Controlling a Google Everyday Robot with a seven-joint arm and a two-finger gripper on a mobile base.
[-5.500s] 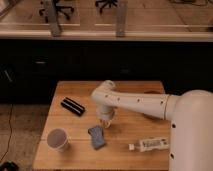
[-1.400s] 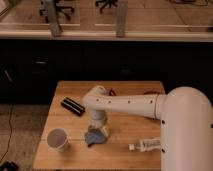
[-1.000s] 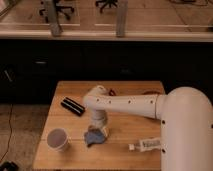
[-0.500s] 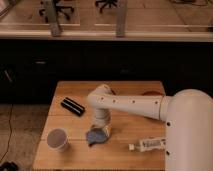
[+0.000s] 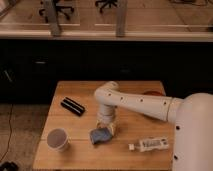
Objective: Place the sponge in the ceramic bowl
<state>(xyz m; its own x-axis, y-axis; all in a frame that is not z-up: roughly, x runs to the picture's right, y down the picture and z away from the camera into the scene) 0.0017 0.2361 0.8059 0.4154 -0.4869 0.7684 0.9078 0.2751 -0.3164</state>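
The blue-grey sponge (image 5: 100, 135) is at the front middle of the wooden table (image 5: 130, 130), tilted, its right end raised. My gripper (image 5: 108, 127) points down from the white arm and is shut on that upper right end. The ceramic bowl (image 5: 151, 92) shows only as an orange-red sliver at the table's far right, mostly hidden behind my arm.
A white cup (image 5: 57, 139) with a brownish inside stands at the front left. A black bar (image 5: 73, 106) lies at the left, behind the cup. A white tube (image 5: 149, 145) lies at the front right. A dark counter runs behind the table.
The gripper, which came down onto the flat sponge, has shifted slightly right. The sponge now sits tilted under it instead of lying flat.
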